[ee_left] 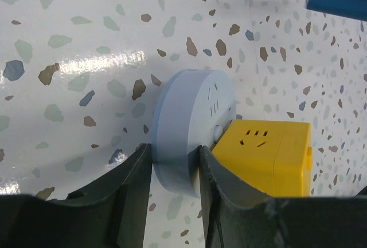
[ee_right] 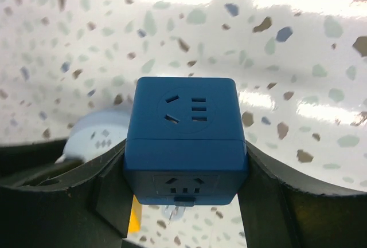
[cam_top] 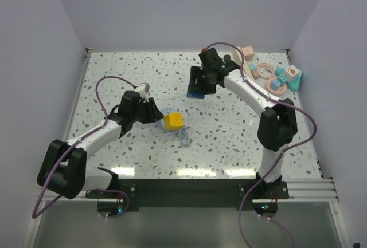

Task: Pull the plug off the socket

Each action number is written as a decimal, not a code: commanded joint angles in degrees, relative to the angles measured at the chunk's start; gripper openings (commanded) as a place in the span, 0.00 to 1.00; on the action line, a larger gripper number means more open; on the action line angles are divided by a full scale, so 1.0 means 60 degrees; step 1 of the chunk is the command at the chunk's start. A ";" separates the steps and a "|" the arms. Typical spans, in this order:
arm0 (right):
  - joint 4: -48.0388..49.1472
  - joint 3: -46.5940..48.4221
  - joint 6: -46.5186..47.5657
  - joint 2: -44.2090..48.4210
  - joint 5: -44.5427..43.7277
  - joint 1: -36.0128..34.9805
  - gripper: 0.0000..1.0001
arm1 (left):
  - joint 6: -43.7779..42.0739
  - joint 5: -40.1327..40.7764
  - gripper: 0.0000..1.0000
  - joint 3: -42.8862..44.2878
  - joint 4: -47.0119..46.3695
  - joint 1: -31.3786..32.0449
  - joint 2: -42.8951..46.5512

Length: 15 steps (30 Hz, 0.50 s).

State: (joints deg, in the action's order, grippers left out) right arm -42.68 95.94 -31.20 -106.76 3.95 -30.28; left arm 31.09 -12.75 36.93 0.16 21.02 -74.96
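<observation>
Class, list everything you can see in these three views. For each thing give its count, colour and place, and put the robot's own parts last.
blue plug cube: one, blue, held in the right gripper, apart from the yellow cube, metal prongs showing underneath
yellow socket cube: one, yellow, near the middle, attached to the pale blue disc
pale blue disc: one, pale blue, between the left gripper's fingers
cord: one, pale grey, coiled on the table beside the yellow cube
toy pieces: several, pink, teal and cream, far right corner
table: one, white with coloured speckles
left gripper: one, black, closed on the disc
right gripper: one, black, closed on the blue cube
</observation>
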 commanded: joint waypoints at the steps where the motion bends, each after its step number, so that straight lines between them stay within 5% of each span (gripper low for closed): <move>1: -0.0079 0.0956 -0.0176 -0.1012 -0.1462 0.0037 0.00 | 0.0018 -0.0013 0.00 0.0481 0.0397 0.0013 0.0451; 15: -0.0840 0.3154 0.0541 -0.3197 -0.2869 0.0037 0.01 | 0.0443 -0.0203 0.00 0.0686 0.0456 -0.0002 0.0921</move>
State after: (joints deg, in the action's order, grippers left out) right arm -46.83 111.04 -29.69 -125.64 -10.41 -30.24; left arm 32.49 -12.91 38.15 4.54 21.04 -71.13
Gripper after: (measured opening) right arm 0.644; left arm 0.394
